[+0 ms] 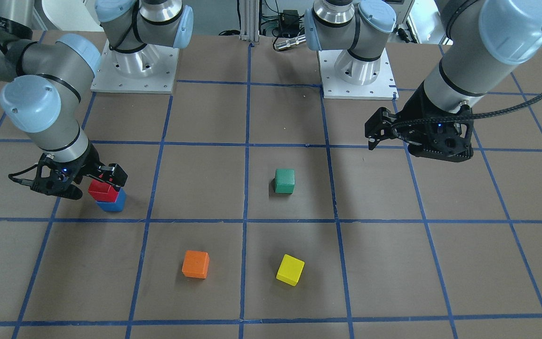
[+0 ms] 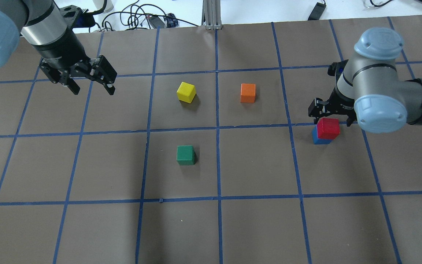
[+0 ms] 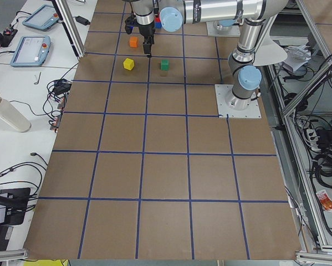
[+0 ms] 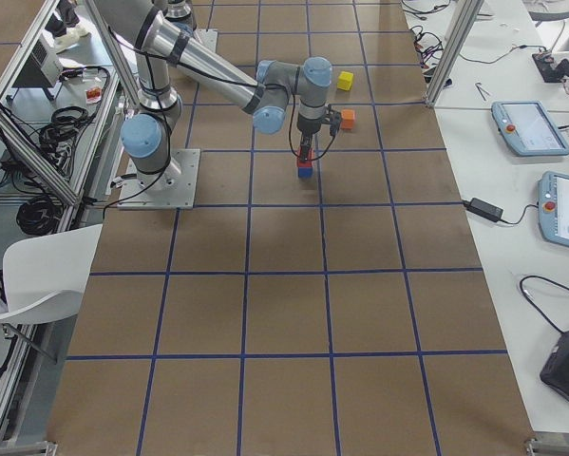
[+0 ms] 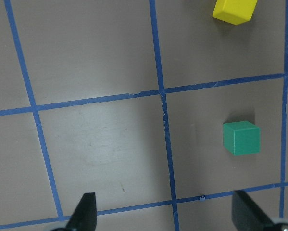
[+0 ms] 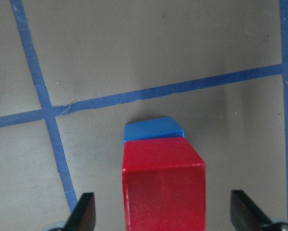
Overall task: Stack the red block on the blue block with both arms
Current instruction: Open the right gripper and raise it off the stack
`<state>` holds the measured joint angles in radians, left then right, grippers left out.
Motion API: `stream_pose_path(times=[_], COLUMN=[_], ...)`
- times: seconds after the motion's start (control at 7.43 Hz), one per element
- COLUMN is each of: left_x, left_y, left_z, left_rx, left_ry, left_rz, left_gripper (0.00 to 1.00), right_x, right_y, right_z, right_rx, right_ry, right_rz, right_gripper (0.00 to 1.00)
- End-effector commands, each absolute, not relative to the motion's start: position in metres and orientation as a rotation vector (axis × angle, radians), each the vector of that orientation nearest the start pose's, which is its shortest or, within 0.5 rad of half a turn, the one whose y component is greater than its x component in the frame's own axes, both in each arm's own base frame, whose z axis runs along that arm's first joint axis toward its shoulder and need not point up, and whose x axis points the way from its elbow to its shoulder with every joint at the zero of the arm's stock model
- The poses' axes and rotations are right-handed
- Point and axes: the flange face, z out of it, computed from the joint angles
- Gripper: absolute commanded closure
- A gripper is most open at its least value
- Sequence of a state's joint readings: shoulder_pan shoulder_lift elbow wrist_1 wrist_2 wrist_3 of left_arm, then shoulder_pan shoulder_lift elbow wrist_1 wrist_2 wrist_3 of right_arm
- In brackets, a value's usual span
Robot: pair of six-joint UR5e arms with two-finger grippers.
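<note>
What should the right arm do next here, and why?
Probably lift the right gripper straight up. The red block already sits on the blue block, and the open fingers stand clear of it on both sides, so rising should not disturb the stack.

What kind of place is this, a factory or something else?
Most likely a robotics research lab: a left arm and right arm bolted to a table gridded with blue tape, small test cubes like the green block, and handheld control tablets on a side bench.
</note>
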<state>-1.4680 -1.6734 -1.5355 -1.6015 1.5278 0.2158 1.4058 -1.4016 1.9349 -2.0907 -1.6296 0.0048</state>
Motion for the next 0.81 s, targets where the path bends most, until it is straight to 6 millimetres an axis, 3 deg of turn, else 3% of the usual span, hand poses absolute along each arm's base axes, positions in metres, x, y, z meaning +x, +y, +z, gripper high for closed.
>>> stream_pose_path(times=[0.0,0.27,0.4,0.67], left_x=[-0.083,-0.083,-0.085,-0.086], left_y=[-0.536,-0.535,-0.535,-0.532], left_z=[0.45,0.452,0.451,0.458], left_rx=[0.175,0.178,0.166,0.156], left_ry=[3.191,3.191,3.19,3.19], left_rz=[0.144,0.134,0.143,0.118], left_gripper=[0.0,0.0,0.0,0.0], right_x=[0.051,0.059,0.083,0.18], right_y=[-0.554,-0.571,-0.561,-0.514], right_z=[0.358,0.429,0.444,0.475], right_rx=[0.257,0.252,0.305,0.272], right_ry=[3.189,3.166,3.133,3.158], right_rz=[0.023,0.034,0.065,-0.013], right_gripper=[0.0,0.0,0.0,0.0])
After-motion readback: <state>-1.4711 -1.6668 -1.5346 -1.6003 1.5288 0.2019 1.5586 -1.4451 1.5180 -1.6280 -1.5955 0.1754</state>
